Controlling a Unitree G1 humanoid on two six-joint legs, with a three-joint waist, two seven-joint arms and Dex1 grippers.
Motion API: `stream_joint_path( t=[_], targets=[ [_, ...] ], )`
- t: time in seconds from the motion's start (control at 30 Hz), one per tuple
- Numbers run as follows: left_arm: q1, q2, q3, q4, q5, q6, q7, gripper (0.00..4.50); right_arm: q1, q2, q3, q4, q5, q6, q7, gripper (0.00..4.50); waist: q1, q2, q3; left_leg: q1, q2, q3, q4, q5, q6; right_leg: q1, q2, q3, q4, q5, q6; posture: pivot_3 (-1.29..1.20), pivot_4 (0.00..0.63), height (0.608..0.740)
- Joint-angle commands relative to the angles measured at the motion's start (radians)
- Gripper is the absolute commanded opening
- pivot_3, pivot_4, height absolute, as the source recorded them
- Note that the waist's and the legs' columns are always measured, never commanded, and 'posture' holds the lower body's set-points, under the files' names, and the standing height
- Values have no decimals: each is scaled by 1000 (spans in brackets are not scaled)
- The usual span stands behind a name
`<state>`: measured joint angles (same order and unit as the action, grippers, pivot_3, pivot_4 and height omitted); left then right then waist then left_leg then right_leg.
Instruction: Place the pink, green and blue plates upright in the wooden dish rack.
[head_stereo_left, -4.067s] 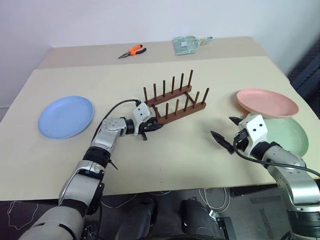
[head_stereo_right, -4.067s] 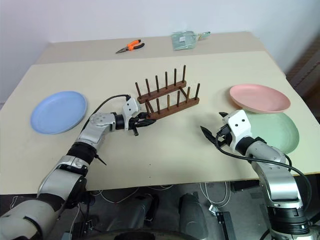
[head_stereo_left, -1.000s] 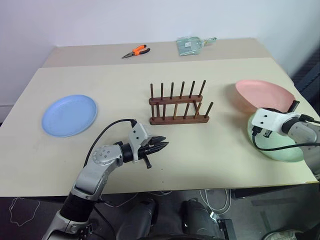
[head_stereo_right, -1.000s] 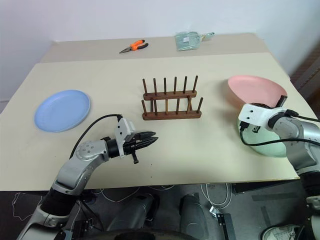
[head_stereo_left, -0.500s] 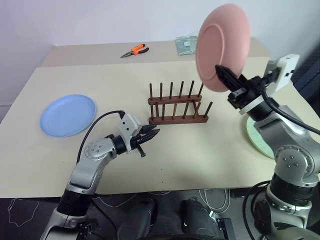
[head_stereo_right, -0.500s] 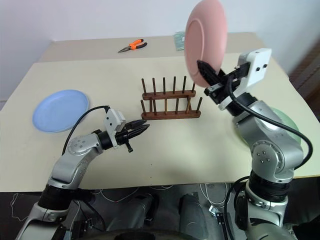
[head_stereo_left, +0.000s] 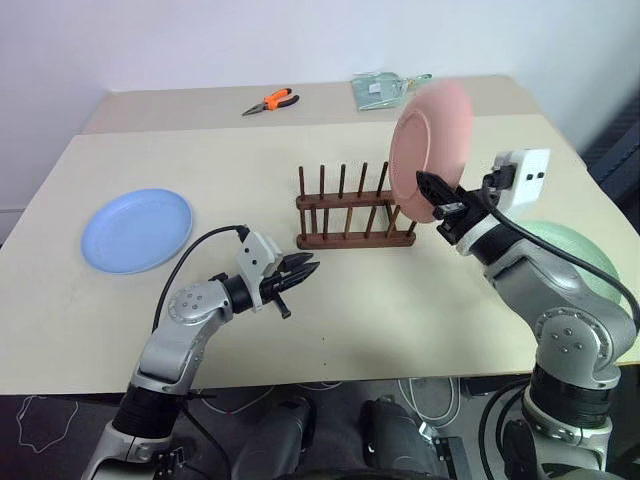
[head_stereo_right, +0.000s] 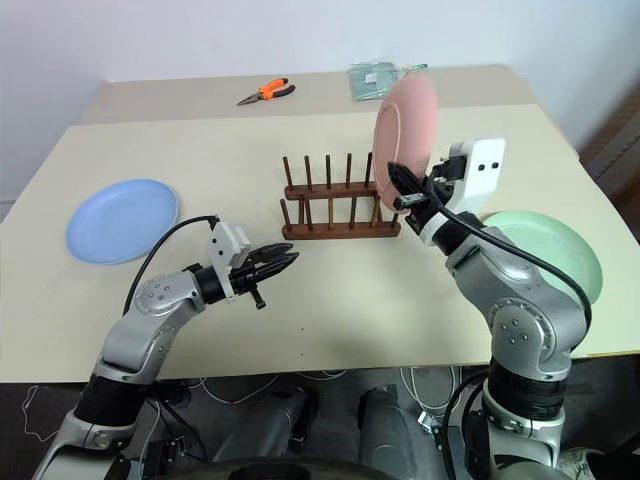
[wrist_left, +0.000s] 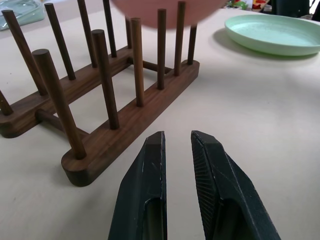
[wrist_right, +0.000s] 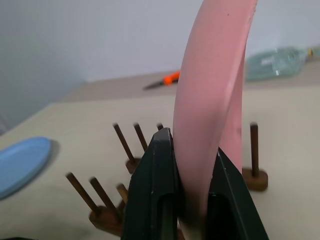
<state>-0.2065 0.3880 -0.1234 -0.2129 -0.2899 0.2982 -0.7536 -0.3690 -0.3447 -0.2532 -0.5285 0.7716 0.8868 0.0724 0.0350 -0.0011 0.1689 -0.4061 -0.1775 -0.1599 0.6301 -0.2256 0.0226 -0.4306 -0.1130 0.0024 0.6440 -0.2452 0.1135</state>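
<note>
Right gripper (head_stereo_left: 437, 194) clamped the round pink plate (head_stereo_left: 428, 143) upright over the dark wooden peg rack's (head_stereo_left: 355, 212) right end. Left gripper (head_stereo_left: 303, 270) narrow, empty. Risk: rim striking pegs, shoving rack.

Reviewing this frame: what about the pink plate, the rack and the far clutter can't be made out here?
- Pink plate: motion-blurred in the left eye view; whether its lower edge has entered the wooden dish rack is unclear.
- Plate's lower rim: hidden between the right gripper fingers in the right wrist view.
- Plate: cut off by the picture's edge in the left wrist view.
- Greenish packet: too small to identify.
</note>
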Motion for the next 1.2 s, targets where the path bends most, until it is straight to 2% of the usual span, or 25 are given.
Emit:
stream_joint_path(
  t=[0.03,0.07,0.2,0.27,0.33,0.47,0.6,0.67,0.7,0.83,1.07,1.17,1.2],
  targets=[
    [-7,-1,9,-37,-13,-6,6,776,-20,5,23,11,-27,-26,1,814,1,0,0,0,0,0,0,0,0,0,0,0,0,0,0,0,150,740],
    [-7,-2,8,-38,-13,-6,6,776,-23,4,28,17,-34,-30,4,1108,1,0,0,0,0,0,0,0,0,0,0,0,0,0,0,0,150,740],
    [-4,-2,6,-40,-14,-6,9,776,-31,-10,43,22,-71,-57,15,3047,1,0,0,0,0,0,0,0,0,0,0,0,0,0,0,0,150,740],
    [-2,-3,6,-42,-15,-4,12,776,-27,-58,62,8,-142,-114,48,4017,2,0,0,0,0,0,0,0,0,0,0,0,0,0,0,0,150,740],
    [0,-4,4,-44,-16,-3,14,776,-16,-101,58,-7,-182,-175,95,4017,2,0,0,0,0,0,0,0,0,0,0,0,0,0,0,0,150,740],
    [2,-4,2,-45,-21,0,12,776,62,-195,-118,-28,-94,-258,261,4017,7,0,0,0,0,0,0,0,0,1,0,-1,-1,0,0,0,150,740],
    [-5,-1,2,-29,-25,-3,1,776,205,-307,-294,-10,12,-227,405,4017,6,0,0,-1,0,0,0,-1,1,3,0,-2,-5,0,0,0,150,740],
    [-13,-2,-2,-17,-26,-6,-8,776,318,-360,-306,6,-24,-213,458,4017,6,0,0,-1,0,0,0,-1,1,3,0,-2,-6,0,0,0,150,740],
    [-16,-2,-3,-13,-26,-8,-12,776,359,-383,-295,12,-49,-209,470,4017,3,0,0,0,0,0,0,-1,2,3,0,-2,-6,0,0,0,150,740],
    [-32,-8,-18,-9,-29,-2,-32,776,488,-449,-125,75,-313,-277,418,4017,1,1,-1,0,1,2,1,-1,1,3,0,-1,-6,0,0,0,150,740],
    [-29,0,-35,-40,-46,33,-65,776,473,-450,10,223,-552,-266,299,4017,4,2,-1,-1,1,1,1,-1,1,3,0,-1,-8,0,0,0,150,740],
    [-24,0,-39,-43,-42,34,-64,776,445,-425,10,262,-579,-263,275,3166,5,1,-1,0,1,1,1,-1,1,4,0,-1,-8,0,0,0,150,740],
    [-23,0,-40,-44,-42,35,-63,776,441,-422,11,267,-584,-264,277,2684,6,1,-1,-1,1,1,1,-1,1,4,0,-1,-8,0,0,0,150,740]
  ],
)
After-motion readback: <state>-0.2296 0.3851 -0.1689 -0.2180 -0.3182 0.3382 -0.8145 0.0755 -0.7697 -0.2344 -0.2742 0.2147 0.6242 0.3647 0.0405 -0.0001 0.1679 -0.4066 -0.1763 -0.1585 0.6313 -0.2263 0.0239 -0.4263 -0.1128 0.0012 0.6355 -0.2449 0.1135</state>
